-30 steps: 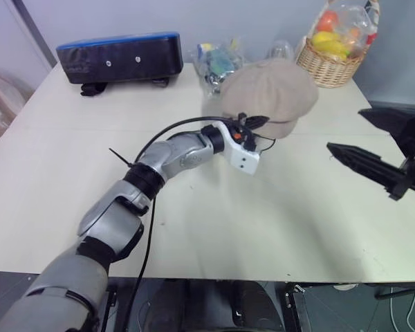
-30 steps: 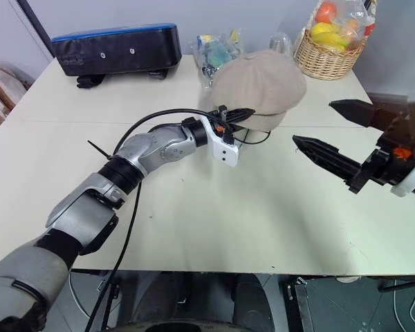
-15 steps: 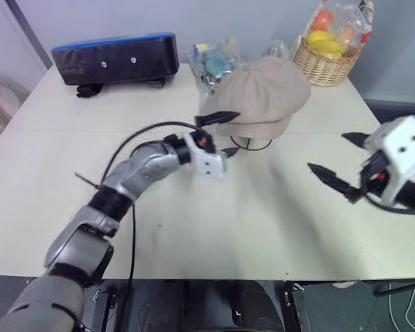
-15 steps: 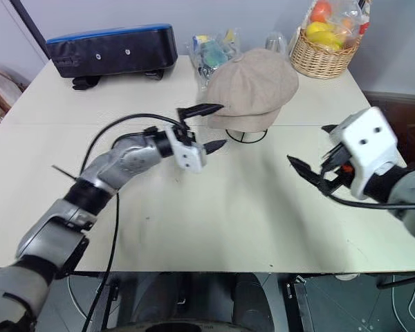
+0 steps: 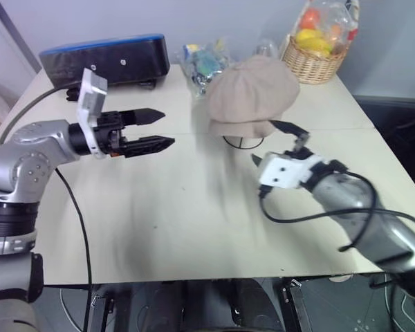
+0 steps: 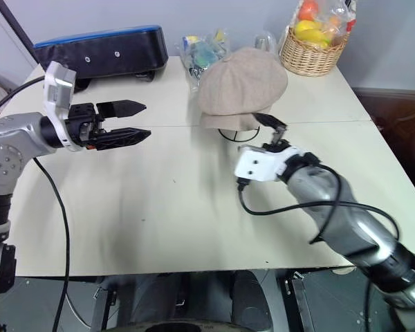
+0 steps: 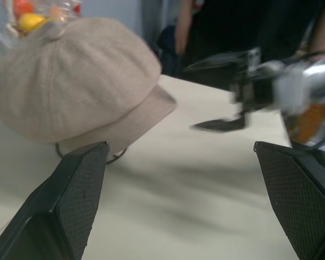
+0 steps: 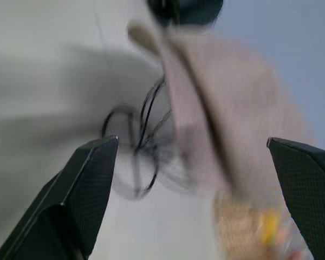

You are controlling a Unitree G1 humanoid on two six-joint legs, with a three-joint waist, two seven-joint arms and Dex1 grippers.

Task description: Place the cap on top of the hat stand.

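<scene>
sitting on hat stand [image 6: 236, 133], cap [image 6: 241, 86]; right gripper [image 6: 257, 135] just beside, spread

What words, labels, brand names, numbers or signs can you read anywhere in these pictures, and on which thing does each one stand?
None can be read.
Black case with blue top: faint marks on its front, too small to read.
Clear bag of coloured items behind the cap: any print too blurred to read.
Wicker basket of wrapped fruit: no lettering visible.
Cap: no label showing.
</scene>
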